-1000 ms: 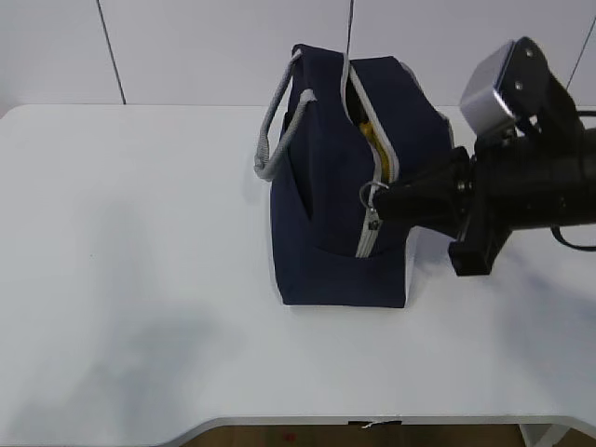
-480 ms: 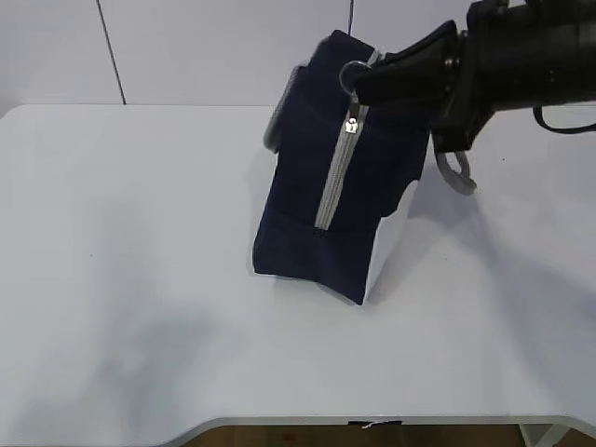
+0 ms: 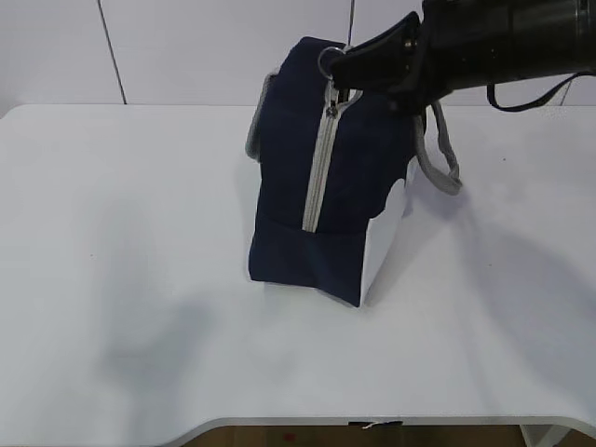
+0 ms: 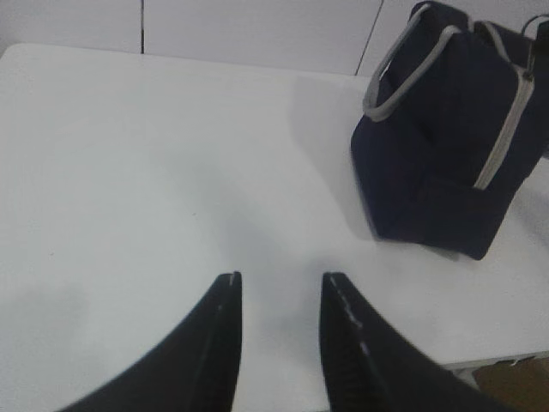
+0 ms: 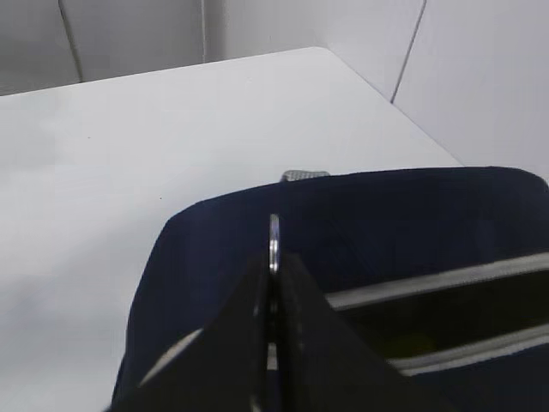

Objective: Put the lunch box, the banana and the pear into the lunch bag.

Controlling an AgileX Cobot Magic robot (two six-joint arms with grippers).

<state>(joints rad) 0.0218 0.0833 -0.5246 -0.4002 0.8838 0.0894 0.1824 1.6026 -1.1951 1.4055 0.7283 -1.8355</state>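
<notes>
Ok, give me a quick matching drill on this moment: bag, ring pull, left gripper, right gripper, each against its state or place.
Things:
1. lunch bag
2. ring pull
3. left gripper
4. right gripper

States:
A. open, holding nothing, over bare table
B. pinched between shut jaws
C. tilted, near end lifted
D. shut at the bag's top

Pairs: 1-C, 2-B, 3-A, 4-D

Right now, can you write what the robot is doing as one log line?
step: zipping lunch bag | right gripper: shut on ring pull | left gripper: open, holding nothing | bag: tilted on table
</notes>
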